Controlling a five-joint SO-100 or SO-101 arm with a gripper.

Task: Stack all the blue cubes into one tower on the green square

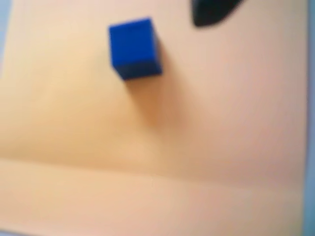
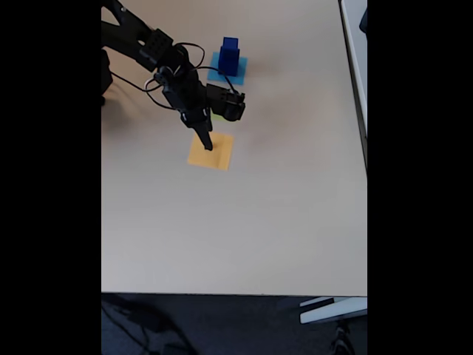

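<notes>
In the blurred wrist view a small dark blue cube [image 1: 134, 48] sits alone on the orange patch [image 1: 157, 147], free of any grip. One black fingertip [image 1: 211, 12] shows at the top edge, right of the cube and apart from it. In the fixed view my gripper [image 2: 208, 144] points down onto the orange patch [image 2: 220, 157] and hides that cube. Whether the jaws are open cannot be made out. Other blue cubes [image 2: 229, 55] stand stacked on the light-blue patch [image 2: 215, 74]. A sliver of the green square [image 2: 216, 116] peeks out beneath the gripper body.
The arm [image 2: 148, 48] reaches in from the upper left with loose cables [image 2: 188, 52] around it. The tan table [image 2: 244, 237] stretches wide toward the front edge. A white edge [image 2: 353, 74] runs along the right side.
</notes>
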